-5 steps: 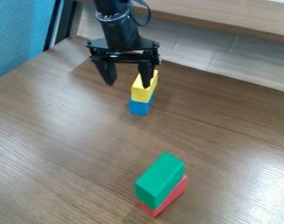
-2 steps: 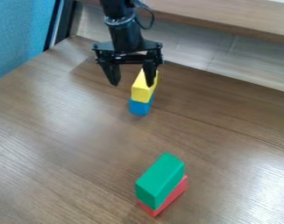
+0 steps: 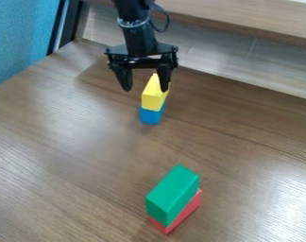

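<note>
Nearest, on the counter (image 3: 73, 156), a green block (image 3: 173, 196) atop a mostly hidden red block (image 3: 186, 211). Farther back, a blue block (image 3: 150, 116) under a yellow block (image 3: 153, 99), partly covered by the spread hand (image 3: 146, 90), with contact hard to tell. Above, the arm (image 3: 138, 35), cut off by the top edge.

Green block (image 3: 173, 195) over red (image 3: 182, 213); yellow block (image 3: 153, 98) over seemingly plain blue (image 3: 149, 116); brown wood-grained table (image 3: 73, 142).

four blocks in all: one yellow (image 3: 153, 97), one blue (image 3: 150, 116), one green (image 3: 173, 194) and one red (image 3: 177, 217). they make two stacks, two blocks in each. one worktop (image 3: 86, 142) carries all four.
</note>
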Available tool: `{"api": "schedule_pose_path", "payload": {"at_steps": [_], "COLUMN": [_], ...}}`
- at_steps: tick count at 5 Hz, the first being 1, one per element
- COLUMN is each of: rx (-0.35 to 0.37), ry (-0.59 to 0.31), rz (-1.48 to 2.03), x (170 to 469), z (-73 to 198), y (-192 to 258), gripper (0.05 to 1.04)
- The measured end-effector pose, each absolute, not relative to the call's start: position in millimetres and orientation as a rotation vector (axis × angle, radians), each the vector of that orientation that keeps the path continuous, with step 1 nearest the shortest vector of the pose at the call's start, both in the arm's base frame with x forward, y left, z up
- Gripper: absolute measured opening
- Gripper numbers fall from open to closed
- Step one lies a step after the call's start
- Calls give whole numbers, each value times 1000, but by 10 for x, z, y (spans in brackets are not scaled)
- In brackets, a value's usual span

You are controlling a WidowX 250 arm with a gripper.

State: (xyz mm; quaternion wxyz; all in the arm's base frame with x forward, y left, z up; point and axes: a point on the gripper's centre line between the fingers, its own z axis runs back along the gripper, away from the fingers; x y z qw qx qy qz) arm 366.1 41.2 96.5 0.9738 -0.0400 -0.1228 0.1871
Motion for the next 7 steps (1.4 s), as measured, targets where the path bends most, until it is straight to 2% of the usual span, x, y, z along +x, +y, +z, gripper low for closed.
{"api": "schedule_pose_path", "payload": {"at_steps": [3,4,5,6,7], "rx": [-56,-48,-38,-35,-37], "ry": [-235,-214,-230,-243,-246], "rz": [403,402,411,424,441], "x": [3802,3851,3889,3917,3906], "z": [840,732,725,724,720], "y": [426,372,346,358,359], "gripper": [999,949,643,575,575]}}
